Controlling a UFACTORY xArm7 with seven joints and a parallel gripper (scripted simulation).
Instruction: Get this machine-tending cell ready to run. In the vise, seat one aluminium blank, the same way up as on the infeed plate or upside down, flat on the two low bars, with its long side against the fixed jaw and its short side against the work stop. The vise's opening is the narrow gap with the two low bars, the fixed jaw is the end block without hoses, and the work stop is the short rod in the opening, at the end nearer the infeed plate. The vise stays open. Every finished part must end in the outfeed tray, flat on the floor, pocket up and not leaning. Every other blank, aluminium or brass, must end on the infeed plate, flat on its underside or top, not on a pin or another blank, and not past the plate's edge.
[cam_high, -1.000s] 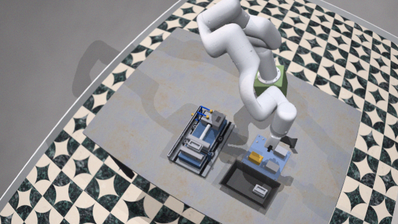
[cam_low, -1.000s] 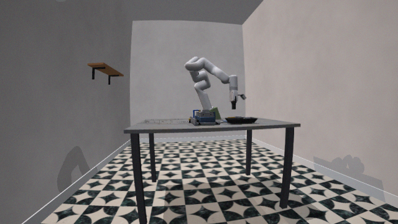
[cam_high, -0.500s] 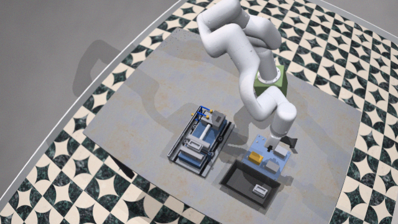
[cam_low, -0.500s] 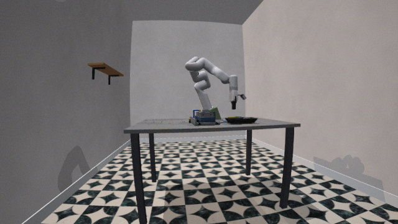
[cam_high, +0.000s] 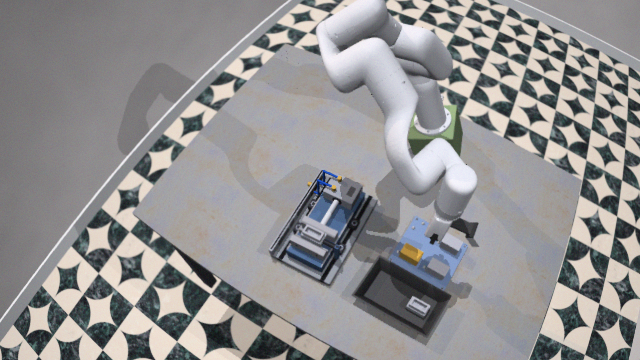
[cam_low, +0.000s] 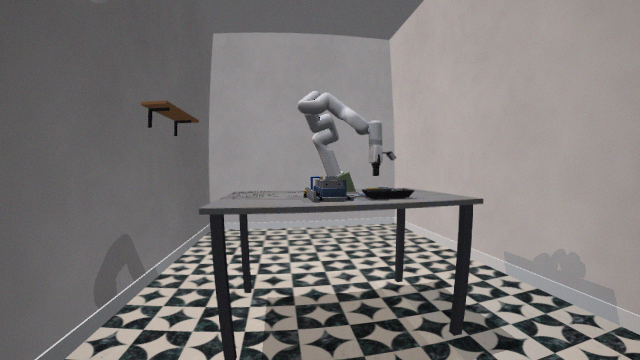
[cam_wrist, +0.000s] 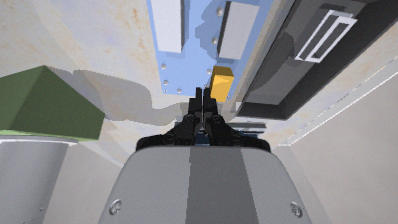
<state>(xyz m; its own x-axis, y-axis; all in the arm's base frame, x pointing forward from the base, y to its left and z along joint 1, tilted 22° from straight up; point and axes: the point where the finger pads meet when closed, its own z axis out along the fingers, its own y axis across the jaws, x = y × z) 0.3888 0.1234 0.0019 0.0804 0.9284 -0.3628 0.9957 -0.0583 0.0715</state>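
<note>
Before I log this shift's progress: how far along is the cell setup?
Done: one finished part lies pocket up in the outfeed tray. In hand: nothing; the gripper hangs shut above the infeed plate. Left: the vise is empty, and an aluminium blank must be seated in it.
</note>
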